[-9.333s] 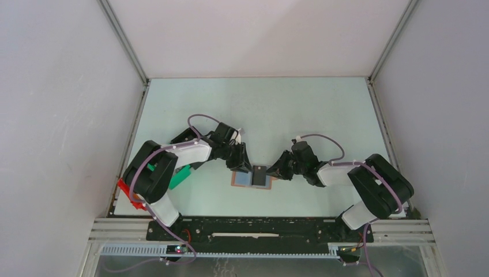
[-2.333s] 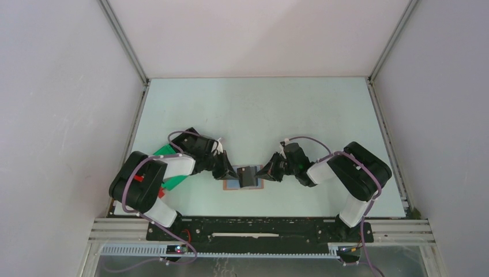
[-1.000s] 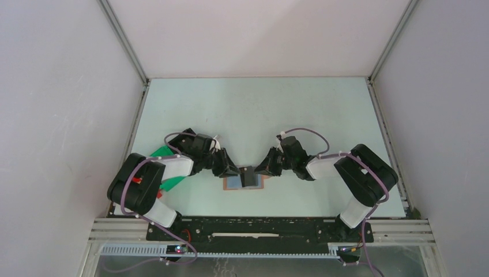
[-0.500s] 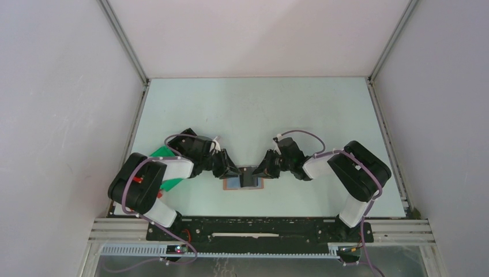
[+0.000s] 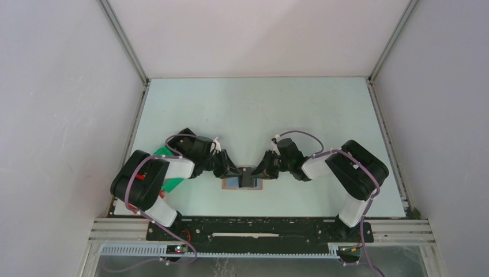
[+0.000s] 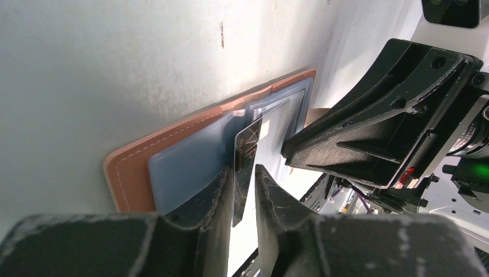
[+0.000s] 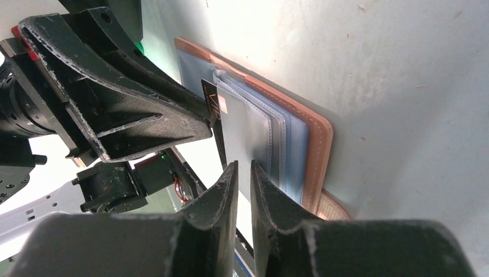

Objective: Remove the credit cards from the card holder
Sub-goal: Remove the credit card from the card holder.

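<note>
Right now the left gripper (image 6: pixel 243 173) is closing on the black card (image 6: pixel 247 141), with its fingers on either face of the card's near end. The card stands on edge, tilted up off the card holder (image 6: pixel 130 167). I can't tell if its far end is still in a slot.

The holder lies open and flat, blue-grey panels up, on the table (image 6: pixel 115 69). It sits close to the near edge, about midway between the left and right edges.

The right gripper (image 7: pixel 242 170) has its fingers almost together, tips at the holder's right half. I can't tell if it pinches anything or only presses.

Handling guess:
- **Card:** thin, stiff, light, with slick faces. Hold it flat-on near a short edge and pull in line with the slot.
- **Holder:** soft and light, so it will likely drag or lift with the card. Pin it on the tan border, clear of the slot.
</note>
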Tool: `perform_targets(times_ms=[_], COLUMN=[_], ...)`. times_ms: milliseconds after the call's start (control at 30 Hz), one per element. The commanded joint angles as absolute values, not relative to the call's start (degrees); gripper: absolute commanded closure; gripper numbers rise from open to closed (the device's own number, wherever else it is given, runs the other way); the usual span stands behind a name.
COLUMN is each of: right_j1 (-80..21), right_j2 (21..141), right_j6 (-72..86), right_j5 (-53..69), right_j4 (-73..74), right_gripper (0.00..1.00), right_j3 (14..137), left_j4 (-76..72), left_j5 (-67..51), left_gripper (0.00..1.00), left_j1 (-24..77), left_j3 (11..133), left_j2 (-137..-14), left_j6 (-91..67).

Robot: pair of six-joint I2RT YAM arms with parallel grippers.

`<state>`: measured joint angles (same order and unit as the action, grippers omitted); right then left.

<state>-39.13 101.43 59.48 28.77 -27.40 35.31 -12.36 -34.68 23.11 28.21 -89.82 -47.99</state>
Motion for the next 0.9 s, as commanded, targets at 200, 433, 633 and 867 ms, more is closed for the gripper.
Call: perform_targets(times_ms=[200, 433, 633, 867], right_j1=[-40.0, -40.0, -39.8, -39.7], right_j2=[103.1, 103.0, 103.0, 103.7], right_j6=[59.5, 59.5, 59.5, 59.3], right_j5=[28.3, 28.1, 27.8, 27.9], right_j4=[-27.4, -27.2, -26.8, -26.5], right_gripper=[0.78, 0.78, 0.79, 0.79], right_j3=[36.1, 36.1, 36.1, 36.0], left_j4=[-11.2, -6.6, 3.6, 7.7], left_j5=[-36.1, -34.1, -27.8, -25.6], left_gripper=[0.95, 1.0, 1.0, 1.0], left_j1=[24.4, 25.0, 25.0, 23.7], left_j3=[28.9, 30.8, 32.9, 34.3], left_j2=[-93.3, -89.0, -83.7, -81.8], left_j6=[-47.9, -45.9, -41.5, -39.6])
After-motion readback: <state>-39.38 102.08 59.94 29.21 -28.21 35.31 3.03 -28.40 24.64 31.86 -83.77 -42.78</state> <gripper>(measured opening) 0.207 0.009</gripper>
